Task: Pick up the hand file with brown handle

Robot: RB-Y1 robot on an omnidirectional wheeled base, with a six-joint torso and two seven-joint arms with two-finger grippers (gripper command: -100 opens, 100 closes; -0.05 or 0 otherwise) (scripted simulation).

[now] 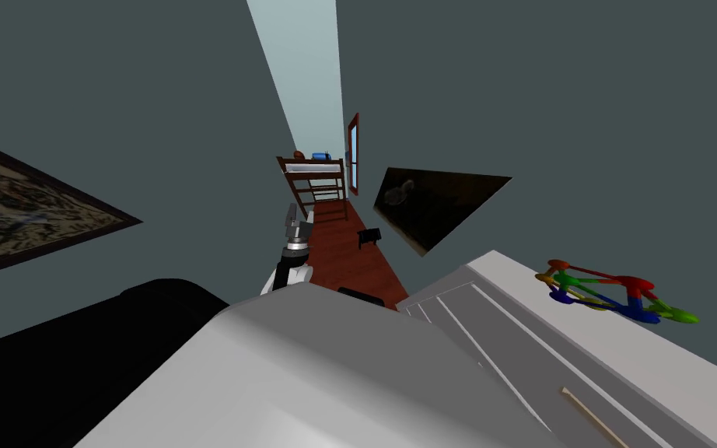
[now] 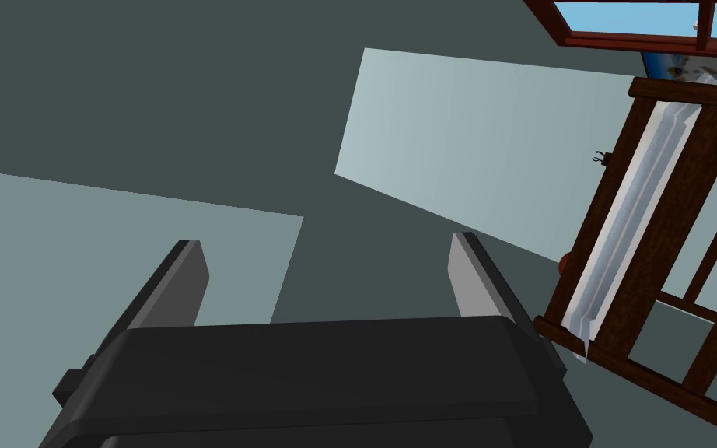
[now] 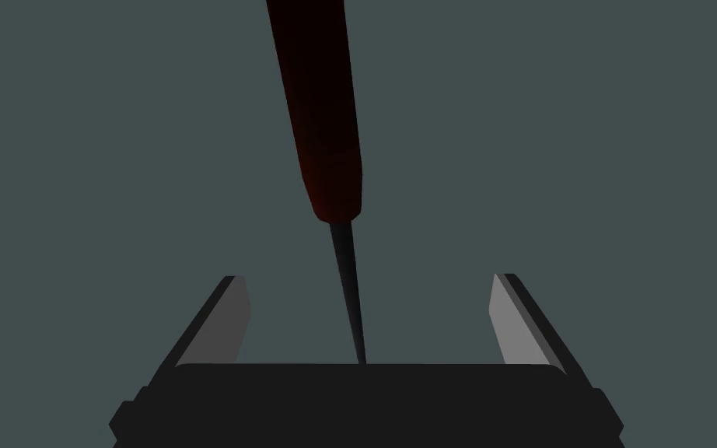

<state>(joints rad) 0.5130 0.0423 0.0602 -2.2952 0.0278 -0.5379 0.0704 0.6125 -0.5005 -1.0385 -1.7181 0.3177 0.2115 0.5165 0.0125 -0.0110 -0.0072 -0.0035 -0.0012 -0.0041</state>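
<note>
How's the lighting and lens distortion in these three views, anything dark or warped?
Head view: the wide lens splays the walls and stretches the painting into a wedge. Right wrist view: the file looks dim, its handle dark reddish brown, between the fingers of the open right gripper. Left wrist view: uneven light, no glare around the open left gripper.

No readable text, labels, brands, numbers or signs on anything in view.
</note>
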